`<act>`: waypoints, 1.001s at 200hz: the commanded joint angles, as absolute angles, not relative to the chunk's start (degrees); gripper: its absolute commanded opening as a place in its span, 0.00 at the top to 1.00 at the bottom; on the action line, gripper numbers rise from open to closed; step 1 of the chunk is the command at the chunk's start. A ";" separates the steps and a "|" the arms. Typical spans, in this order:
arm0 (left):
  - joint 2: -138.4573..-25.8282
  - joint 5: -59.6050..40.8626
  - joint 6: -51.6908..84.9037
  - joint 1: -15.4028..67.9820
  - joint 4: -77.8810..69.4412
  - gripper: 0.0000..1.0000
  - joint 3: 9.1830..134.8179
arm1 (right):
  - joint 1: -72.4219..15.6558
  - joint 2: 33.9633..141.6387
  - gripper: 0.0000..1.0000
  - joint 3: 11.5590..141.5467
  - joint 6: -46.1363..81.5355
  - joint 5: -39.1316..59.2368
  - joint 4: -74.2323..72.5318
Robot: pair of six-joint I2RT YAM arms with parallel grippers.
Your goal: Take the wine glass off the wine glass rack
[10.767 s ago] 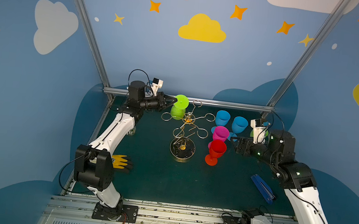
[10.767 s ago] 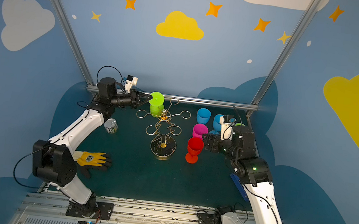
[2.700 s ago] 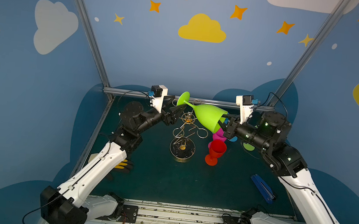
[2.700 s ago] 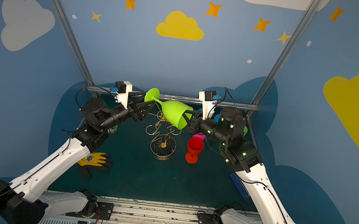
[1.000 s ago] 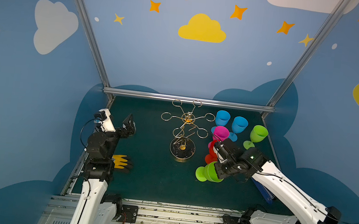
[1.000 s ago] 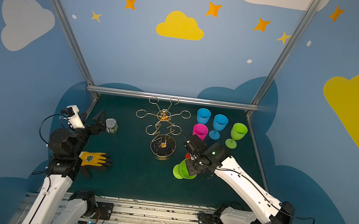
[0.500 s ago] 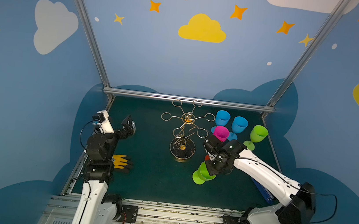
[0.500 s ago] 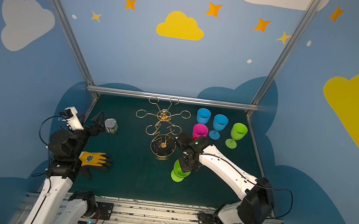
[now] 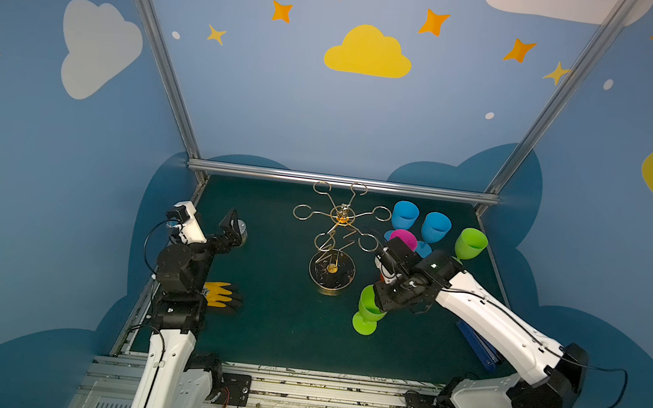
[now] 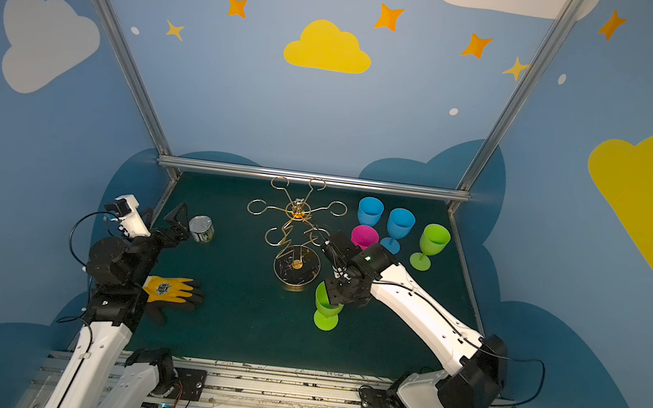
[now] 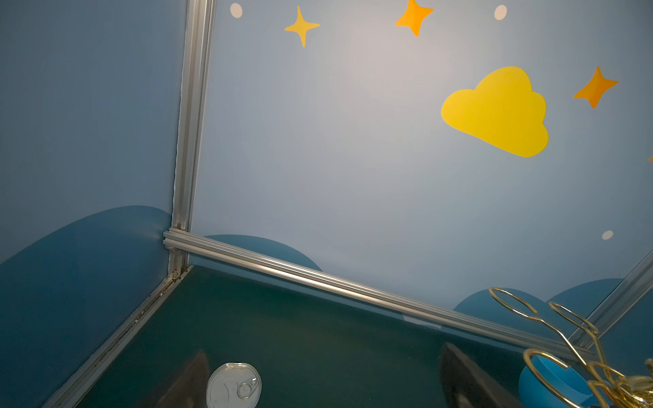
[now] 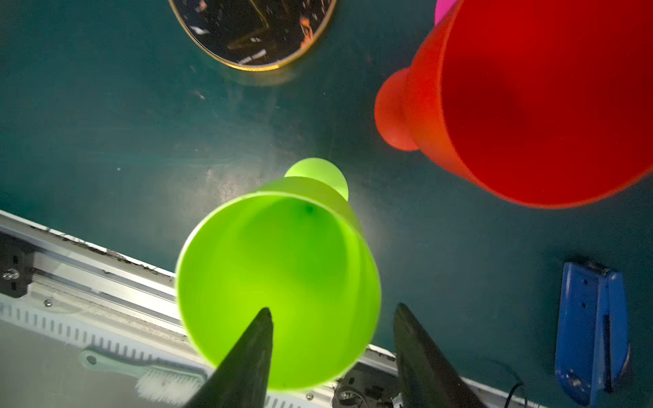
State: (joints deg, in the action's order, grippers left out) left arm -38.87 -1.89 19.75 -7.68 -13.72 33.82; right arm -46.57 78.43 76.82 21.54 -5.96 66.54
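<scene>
- Bare worktop (image 9: 285,334) runs along the front edge, between the yellow glove (image 9: 220,294) at the left edge and the green wine glass (image 9: 366,316).
- The wine glass rack (image 9: 325,274) stands mid-worktop; a cluster of wine glasses (image 9: 435,228) crowds the back right corner.
- A blue stapler (image 9: 478,347) lies by the right edge.

We saw a robot test cell: a left arm (image 9: 168,363) and right arm (image 9: 488,315) bolted to a rail (image 9: 336,398) at the tabletop's (image 9: 281,325) front edge, boxed by aluminium framing (image 9: 340,181) and cartoon-sky panels (image 9: 325,129).
</scene>
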 commanded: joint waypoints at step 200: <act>-67.77 7.32 3.11 0.80 -48.53 0.00 10.27 | -8.30 63.46 0.11 21.46 6.43 -19.19 -24.18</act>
